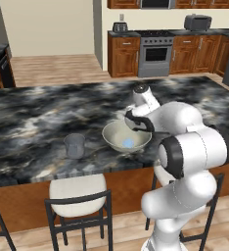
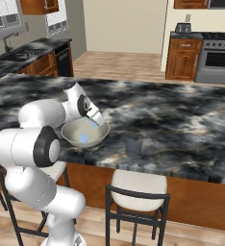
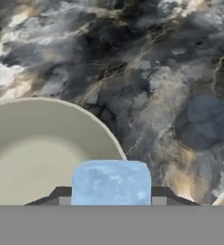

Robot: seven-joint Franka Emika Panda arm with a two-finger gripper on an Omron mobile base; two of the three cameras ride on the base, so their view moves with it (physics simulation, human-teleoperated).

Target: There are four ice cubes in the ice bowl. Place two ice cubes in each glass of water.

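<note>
no readable text, labels or signs

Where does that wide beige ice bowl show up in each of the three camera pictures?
Left base view: ice bowl at centre, on the dark marble counter, beside the arm.
Right base view: left of centre, near the counter's front edge.
Hand view: lower left.
Shared landmark: the marble counter.

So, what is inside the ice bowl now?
Inside the ice bowl a pale blue ice cube lies on the bottom. The arm is at the rim, and no more cubes lie inside. The pincer holds another cube.
</note>
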